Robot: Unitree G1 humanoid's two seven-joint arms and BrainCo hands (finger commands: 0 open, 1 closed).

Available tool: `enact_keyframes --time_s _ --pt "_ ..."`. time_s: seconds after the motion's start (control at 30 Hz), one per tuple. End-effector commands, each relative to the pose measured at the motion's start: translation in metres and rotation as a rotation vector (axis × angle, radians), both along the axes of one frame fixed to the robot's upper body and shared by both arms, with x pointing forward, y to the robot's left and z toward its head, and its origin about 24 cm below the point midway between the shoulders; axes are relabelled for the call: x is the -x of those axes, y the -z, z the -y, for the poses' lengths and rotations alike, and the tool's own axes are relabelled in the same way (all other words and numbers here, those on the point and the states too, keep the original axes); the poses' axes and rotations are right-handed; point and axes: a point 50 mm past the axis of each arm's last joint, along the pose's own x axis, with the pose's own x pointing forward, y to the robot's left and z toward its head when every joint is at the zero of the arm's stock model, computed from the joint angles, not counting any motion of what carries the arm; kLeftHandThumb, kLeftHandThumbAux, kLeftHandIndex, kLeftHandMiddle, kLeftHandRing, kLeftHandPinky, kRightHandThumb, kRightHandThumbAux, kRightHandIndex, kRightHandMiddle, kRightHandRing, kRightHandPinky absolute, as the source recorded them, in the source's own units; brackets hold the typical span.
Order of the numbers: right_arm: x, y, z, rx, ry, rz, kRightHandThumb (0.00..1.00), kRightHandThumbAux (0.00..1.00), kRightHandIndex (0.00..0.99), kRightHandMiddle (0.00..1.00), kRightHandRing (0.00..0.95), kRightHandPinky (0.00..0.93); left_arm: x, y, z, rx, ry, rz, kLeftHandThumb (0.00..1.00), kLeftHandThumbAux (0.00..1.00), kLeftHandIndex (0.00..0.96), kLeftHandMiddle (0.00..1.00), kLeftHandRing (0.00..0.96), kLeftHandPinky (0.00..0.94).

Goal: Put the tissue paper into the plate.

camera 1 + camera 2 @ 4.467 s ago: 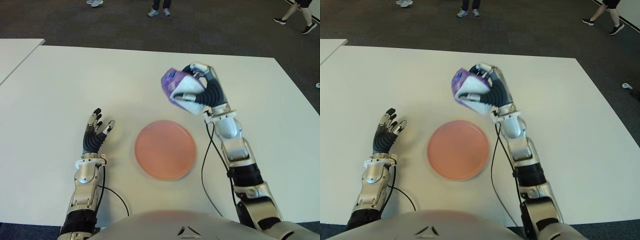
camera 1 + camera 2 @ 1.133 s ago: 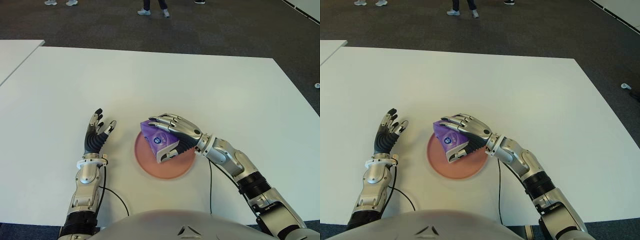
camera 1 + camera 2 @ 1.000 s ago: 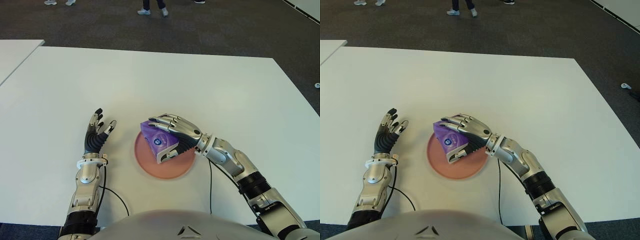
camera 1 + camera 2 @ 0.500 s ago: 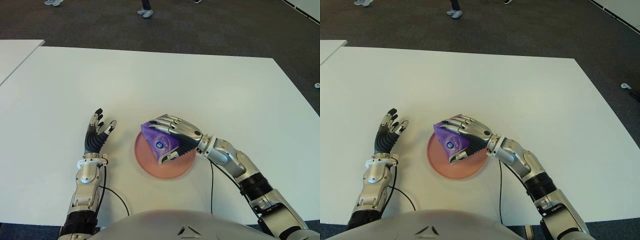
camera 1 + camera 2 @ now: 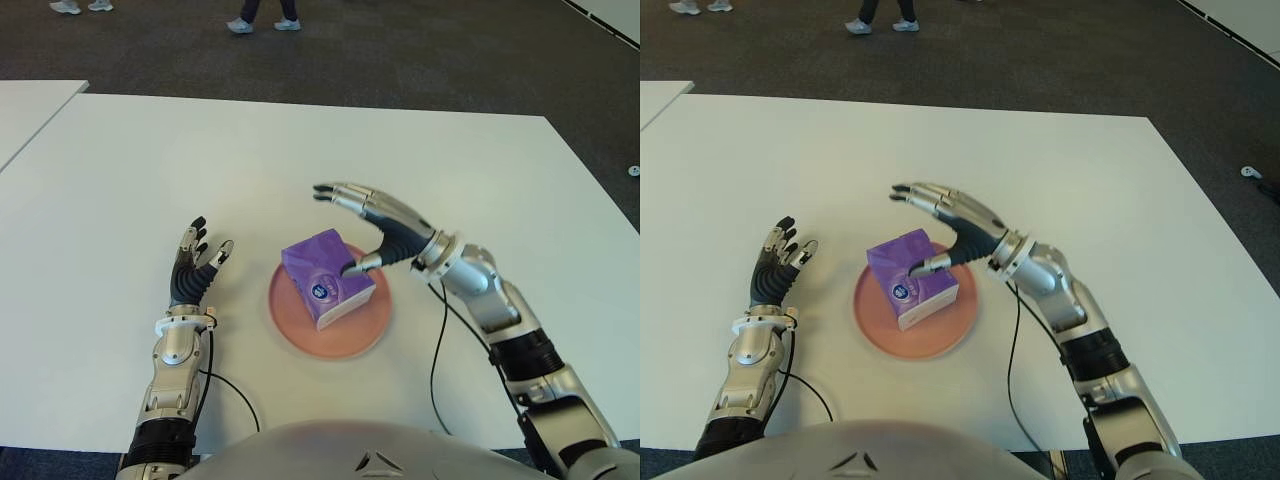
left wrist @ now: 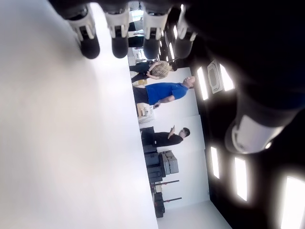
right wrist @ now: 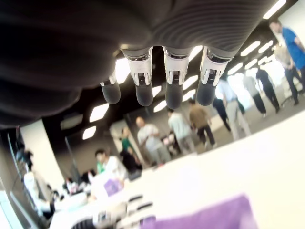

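Tissue pack: one purple tissue pack (image 5: 327,281) with a round logo on its near face, lying inside the plate, turned at an angle to the tabletop's edges.
Plate: one round pink plate (image 5: 300,332) on the white tabletop (image 5: 120,170), between the two hands; the pack covers its middle and far part, while the near rim is bare.
Right hand: the right hand (image 5: 377,223) is just beyond and to the right of the pack, its four fingers (image 5: 345,193) spread and stretched out above the tabletop, holding nothing. The thumb points down toward the pack's far right edge; I cannot tell whether it touches.
Left hand: the left hand (image 5: 193,266) shows to the left of the plate, well apart from the pack, fingers straight and loosely spread, empty.
Background: dark carpet beyond the tabletop, with two pairs of shoes (image 5: 260,24) at its far edge; a second white tabletop (image 5: 30,105) stands at the far left.
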Motion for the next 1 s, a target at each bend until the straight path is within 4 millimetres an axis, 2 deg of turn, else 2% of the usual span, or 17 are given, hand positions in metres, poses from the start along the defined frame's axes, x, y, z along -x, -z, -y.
enact_keyframes --time_s 0.03,0.17,0.3,0.47,0.57,0.67,0.8,1.0 --pt "-0.009 -0.027 0.019 -0.037 0.043 -0.012 0.103 0.264 0.0 0.0 0.0 0.0 0.0 0.003 0.001 0.009 0.007 -0.015 0.0 0.567 0.0 0.0 0.0 0.0" --pt "-0.008 -0.05 0.035 -0.075 0.08 -0.045 0.117 0.261 0.0 0.0 0.0 0.0 -0.001 0.002 0.0 0.008 0.003 -0.009 0.0 0.568 0.0 0.0 0.0 0.0" --pt "-0.006 -0.06 0.038 -0.1 0.111 -0.07 0.141 0.262 0.0 0.0 0.0 0.0 -0.003 0.001 0.0 0.007 -0.001 0.001 0.0 0.572 0.0 0.0 0.0 0.0" --pt "-0.007 -0.072 0.038 -0.151 0.252 0.07 0.171 0.26 0.0 0.0 0.0 0.0 -0.004 0.0 0.002 0.012 -0.003 0.015 0.0 0.575 0.0 0.0 0.0 0.0" --pt "-0.013 -0.075 0.034 -0.306 0.328 0.165 0.17 0.249 0.0 0.0 0.0 0.0 -0.004 -0.001 0.003 0.011 -0.001 0.018 0.0 0.574 0.0 0.0 0.0 0.0" --pt "-0.021 -0.077 0.035 -0.445 0.349 0.172 0.154 0.272 0.0 0.0 0.0 0.0 -0.005 -0.001 0.003 0.011 0.001 0.017 0.0 0.571 0.0 0.0 0.0 0.0" --pt "-0.049 -0.083 0.063 -0.71 0.336 0.089 0.121 0.337 0.0 0.0 0.0 0.0 -0.005 -0.002 0.004 0.013 0.008 0.017 0.0 0.567 0.0 0.0 0.0 0.0" --pt "-0.048 -0.077 0.066 -0.846 0.303 0.081 0.085 0.414 0.0 0.0 0.0 0.0 -0.007 -0.003 0.004 0.015 0.014 0.02 0.0 0.566 0.0 0.0 0.0 0.0"
